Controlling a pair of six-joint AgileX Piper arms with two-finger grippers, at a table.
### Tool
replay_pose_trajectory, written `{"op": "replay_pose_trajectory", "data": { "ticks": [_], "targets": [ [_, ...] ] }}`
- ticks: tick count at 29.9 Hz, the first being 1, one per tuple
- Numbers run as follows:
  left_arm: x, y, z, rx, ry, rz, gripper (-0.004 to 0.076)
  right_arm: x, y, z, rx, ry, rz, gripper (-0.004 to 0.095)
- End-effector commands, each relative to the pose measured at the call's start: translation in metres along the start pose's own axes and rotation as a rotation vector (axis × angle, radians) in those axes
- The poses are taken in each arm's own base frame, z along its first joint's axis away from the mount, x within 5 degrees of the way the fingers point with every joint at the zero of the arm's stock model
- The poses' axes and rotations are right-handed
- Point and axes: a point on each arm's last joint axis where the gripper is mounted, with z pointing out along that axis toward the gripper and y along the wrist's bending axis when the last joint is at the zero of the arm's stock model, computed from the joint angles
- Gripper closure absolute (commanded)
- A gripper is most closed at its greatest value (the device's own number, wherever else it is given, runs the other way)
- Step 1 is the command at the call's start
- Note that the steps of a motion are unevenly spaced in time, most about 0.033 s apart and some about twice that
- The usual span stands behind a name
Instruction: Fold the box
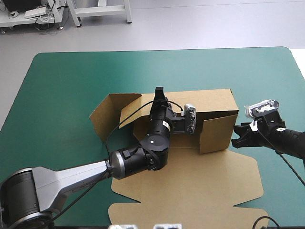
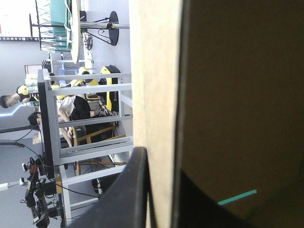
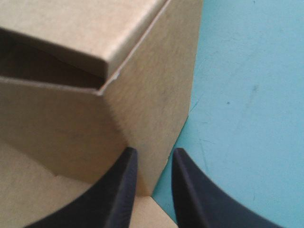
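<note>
The brown box (image 1: 214,102) lies mid-table with its far wall and both side flaps raised; its wide near panel (image 1: 200,181) lies flat. My left gripper (image 1: 158,93) reaches over the box's floor to the top edge of the far wall. In the left wrist view the gripper (image 2: 164,166) is shut on that wall (image 2: 156,71), the board running between its black fingers. My right gripper (image 1: 234,137) is at the free end of the right side flap. In the right wrist view the gripper (image 3: 152,154) is partly open, with the flap's upright edge (image 3: 142,85) between its fingers.
The teal-green cover (image 1: 71,81) shows on the left, far and right sides of the box. The flat near panel runs close to the table's near edge. My left arm lies across that panel.
</note>
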Motion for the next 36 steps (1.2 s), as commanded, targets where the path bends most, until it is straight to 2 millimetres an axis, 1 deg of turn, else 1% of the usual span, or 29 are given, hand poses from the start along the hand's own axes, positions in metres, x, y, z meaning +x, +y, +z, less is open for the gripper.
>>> {"op": "replay_pose_trajectory", "data": {
  "ticks": [1, 3, 6, 9, 11, 15, 21, 22, 24, 26, 27, 28, 29, 31, 36],
  "targets": [
    [-0.008, -0.028, 0.001, 0.206, -0.026, -0.151, 0.0733, -0.009, 0.006, -0.009, -0.032, -0.043, -0.059, 0.0456],
    [-0.008, -0.028, 0.001, 0.206, -0.026, -0.151, 0.0733, -0.007, 0.008, -0.009, -0.056, -0.029, -0.075, 0.0423],
    [-0.008, -0.028, 0.001, 0.205, -0.027, -0.150, 0.0733, -0.007, 0.008, -0.009, -0.054, -0.030, -0.085, 0.0421],
    [-0.008, -0.028, 0.001, 0.205, -0.027, -0.150, 0.0732, -0.011, 0.002, -0.007, 0.001, -0.065, -0.111, 0.0421],
    [-0.008, -0.027, 0.001, 0.203, -0.027, -0.148, 0.0733, -0.013, -0.002, -0.003, 0.016, -0.079, -0.089, 0.0420],
    [-0.008, -0.027, 0.001, 0.202, -0.027, -0.147, 0.0733, -0.013, -0.008, 0.013, -0.024, -0.076, -0.046, 0.0420],
    [-0.009, -0.026, 0.001, 0.189, -0.050, -0.135, 0.0733, -0.015, -0.009, 0.036, -0.177, -0.109, -0.038, 0.0422],
    [-0.010, -0.025, 0.001, 0.182, -0.054, -0.128, 0.0733, -0.014, -0.011, 0.040, -0.184, -0.112, -0.039, 0.0437],
    [-0.010, -0.024, 0.001, 0.164, -0.059, -0.114, 0.0733, -0.012, -0.014, 0.047, -0.184, -0.099, -0.057, 0.0536],
    [-0.011, -0.022, 0.001, 0.145, -0.067, -0.096, 0.0733, -0.010, -0.018, 0.053, -0.175, -0.082, -0.053, 0.0690],
    [-0.011, -0.022, 0.001, 0.138, -0.069, -0.089, 0.0733, -0.009, -0.019, 0.055, -0.177, -0.075, -0.047, 0.0742],
    [-0.011, -0.022, 0.001, 0.135, -0.072, -0.086, 0.0733, -0.008, -0.020, 0.056, -0.180, -0.070, -0.043, 0.0846],
    [-0.011, -0.021, 0.001, 0.134, -0.072, -0.085, 0.0733, -0.008, -0.020, 0.057, -0.181, -0.068, -0.040, 0.0923],
    [-0.011, -0.021, 0.002, 0.132, -0.071, -0.084, 0.0733, -0.008, -0.020, 0.058, -0.182, -0.069, -0.035, 0.0905],
    [-0.011, -0.020, 0.002, 0.122, -0.073, -0.075, 0.0732, -0.006, -0.020, 0.058, -0.184, -0.049, -0.058, 0.0906]
  ]
}}
